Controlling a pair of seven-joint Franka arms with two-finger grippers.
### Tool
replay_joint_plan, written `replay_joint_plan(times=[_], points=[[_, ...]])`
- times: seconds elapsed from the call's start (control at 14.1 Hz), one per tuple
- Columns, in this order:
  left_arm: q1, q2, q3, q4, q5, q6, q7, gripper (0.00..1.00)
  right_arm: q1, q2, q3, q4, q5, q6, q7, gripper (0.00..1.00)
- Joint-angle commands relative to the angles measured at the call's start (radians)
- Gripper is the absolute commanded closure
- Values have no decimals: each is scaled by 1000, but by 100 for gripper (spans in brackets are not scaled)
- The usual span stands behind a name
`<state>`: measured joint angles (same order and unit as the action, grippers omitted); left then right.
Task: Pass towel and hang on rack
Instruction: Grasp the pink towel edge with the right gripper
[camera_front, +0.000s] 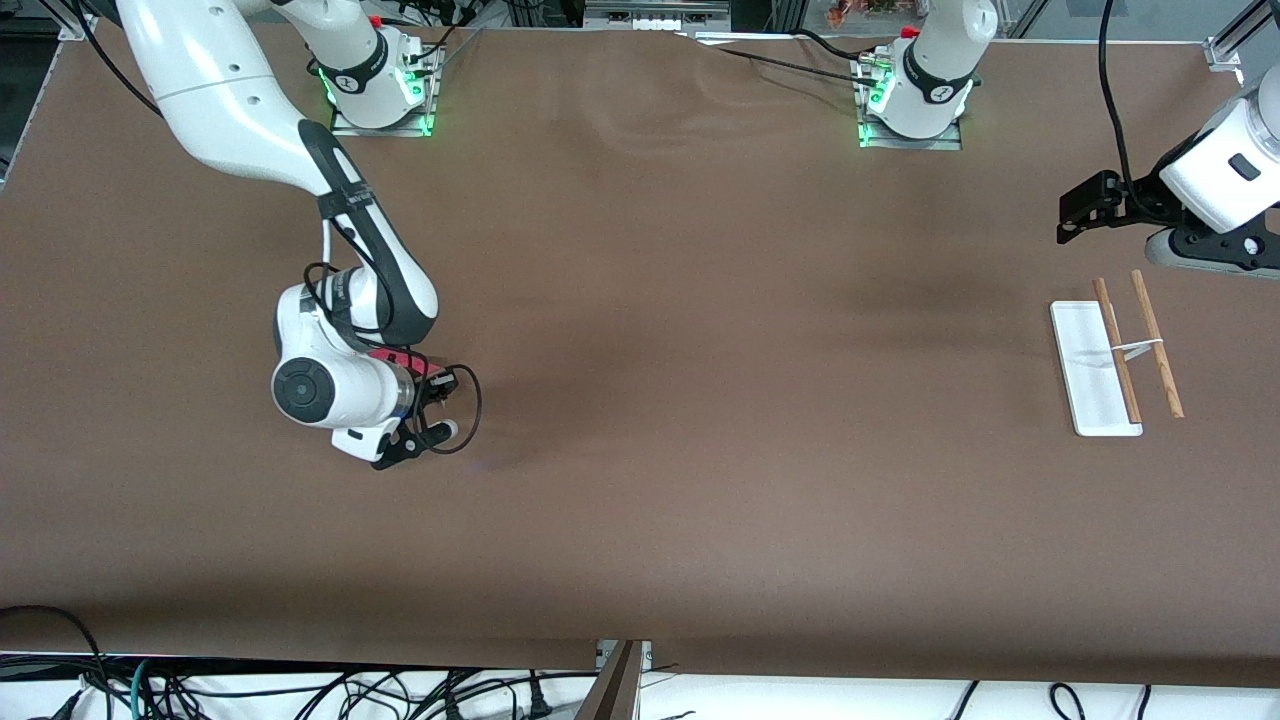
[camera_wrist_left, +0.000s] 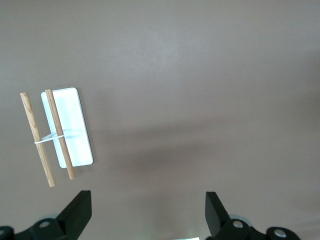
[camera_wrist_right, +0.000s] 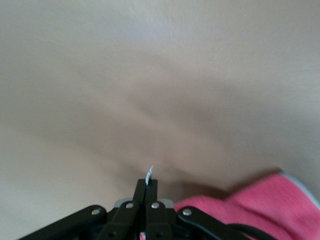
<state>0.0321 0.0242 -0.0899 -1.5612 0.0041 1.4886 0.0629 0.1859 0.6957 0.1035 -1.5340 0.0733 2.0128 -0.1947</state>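
Right tool (camera_wrist_right: 145, 187) is clenched on the towel (camera_wrist_right: 260, 202) at the desk (camera_front: 640, 450), left tool (camera_wrist_left: 147, 210) waits released near the rack (camera_front: 1095, 370), so lift slowly, keeping cloth pinched.

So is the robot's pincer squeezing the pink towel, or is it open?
Shut on it. In the right wrist view the right pincer has its fingers pressed together, with the towel bunched beside them and a bit of its edge poking out.
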Motion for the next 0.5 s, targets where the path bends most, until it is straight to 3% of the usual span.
replay_joint_plan(times=[0.0,0.43], points=[[-6,14,2,33,27,-24,11,0,0,-45,4,137,16,-210,41,100],[-5,14,2,32,27,-25,11,0,69,-74,10,480,17,-633,185,100]])
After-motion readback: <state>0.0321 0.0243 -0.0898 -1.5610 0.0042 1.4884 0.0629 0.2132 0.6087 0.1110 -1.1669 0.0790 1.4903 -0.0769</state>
